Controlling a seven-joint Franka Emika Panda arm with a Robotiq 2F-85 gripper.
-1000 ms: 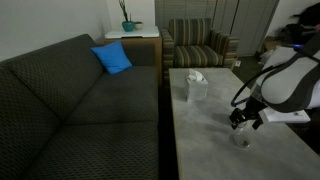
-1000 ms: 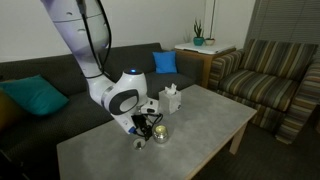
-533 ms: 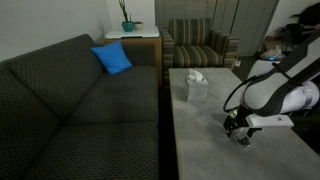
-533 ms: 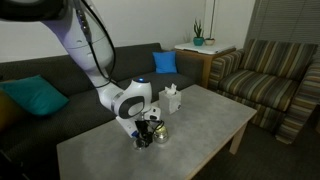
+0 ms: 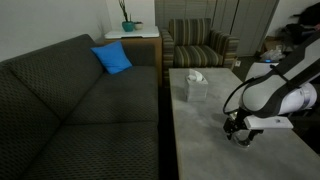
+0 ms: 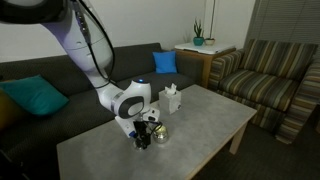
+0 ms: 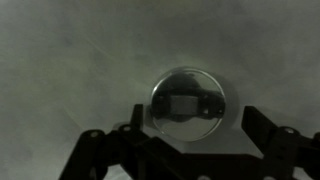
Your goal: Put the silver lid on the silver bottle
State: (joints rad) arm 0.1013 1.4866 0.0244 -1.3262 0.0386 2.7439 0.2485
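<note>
Silver lid (image 7: 187, 103) lies on the worktop (image 6: 210, 115) beside the silver bottle (image 6: 160, 132); the pincer (image 7: 190, 128), jaws wide, has just dropped over it, so closing to grasp seems next.

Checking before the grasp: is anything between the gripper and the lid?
Nothing visible. In the wrist view the lid lies bare on the table, right in front of the open gripper, with nothing over or beside it.

The bottle (image 6: 160, 133) stood just beside the gripper (image 6: 143, 139) and blocked that side. The tissue box (image 6: 172, 99) stood near, behind them. The rest of the table (image 6: 215, 118) gave open room to pass.
</note>
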